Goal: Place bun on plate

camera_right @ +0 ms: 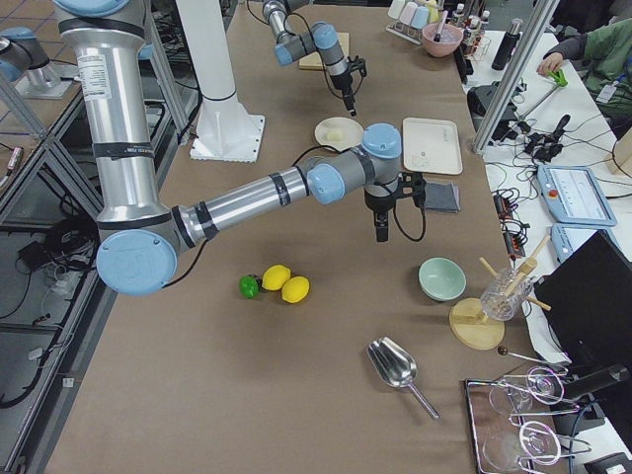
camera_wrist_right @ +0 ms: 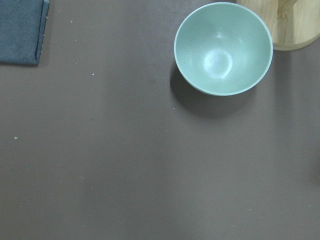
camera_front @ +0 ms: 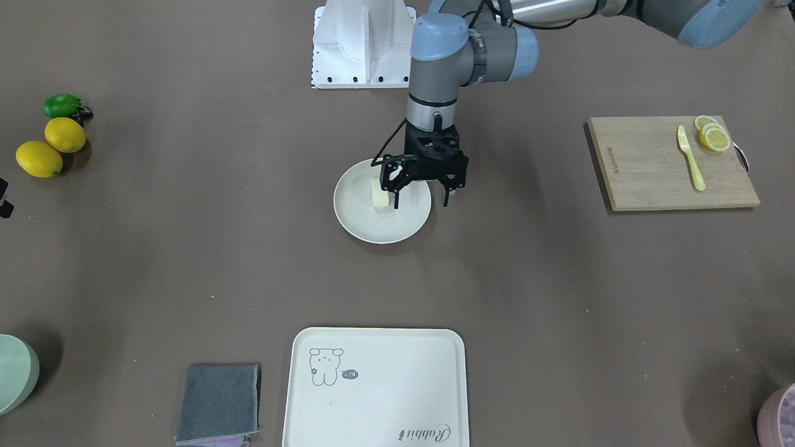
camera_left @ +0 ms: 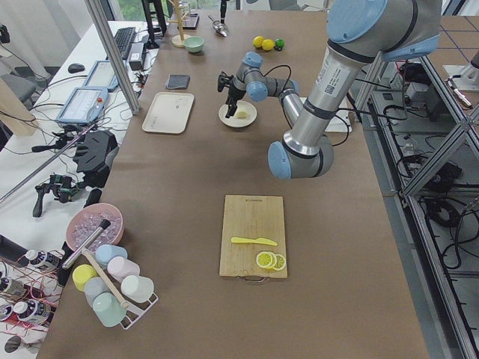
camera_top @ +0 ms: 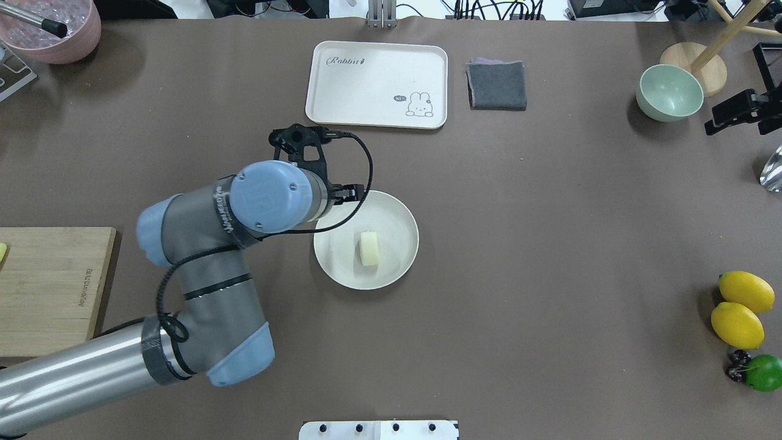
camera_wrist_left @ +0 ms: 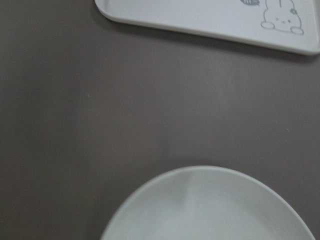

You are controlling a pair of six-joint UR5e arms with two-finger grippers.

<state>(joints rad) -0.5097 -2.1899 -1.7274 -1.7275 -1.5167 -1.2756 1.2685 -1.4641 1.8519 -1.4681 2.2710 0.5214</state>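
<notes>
The pale bun (camera_front: 379,196) (camera_top: 369,249) lies free on the round cream plate (camera_front: 385,226) (camera_top: 391,214) at the table's middle. My left gripper (camera_front: 420,200) hangs open above the plate's edge, with nothing between its fingers. One fingertip (camera_front: 395,197) is just beside the bun. The left wrist view shows only the plate's rim (camera_wrist_left: 210,210), not the bun. My right gripper (camera_right: 380,222) is held high near the green bowl (camera_right: 441,278). It is wide open.
A rabbit-print tray (camera_top: 377,84) and a folded grey cloth (camera_top: 497,85) lie beyond the plate. A cutting board (camera_front: 671,162) holds lemon slices and a yellow knife. Whole lemons and a lime (camera_top: 739,311) sit at the right.
</notes>
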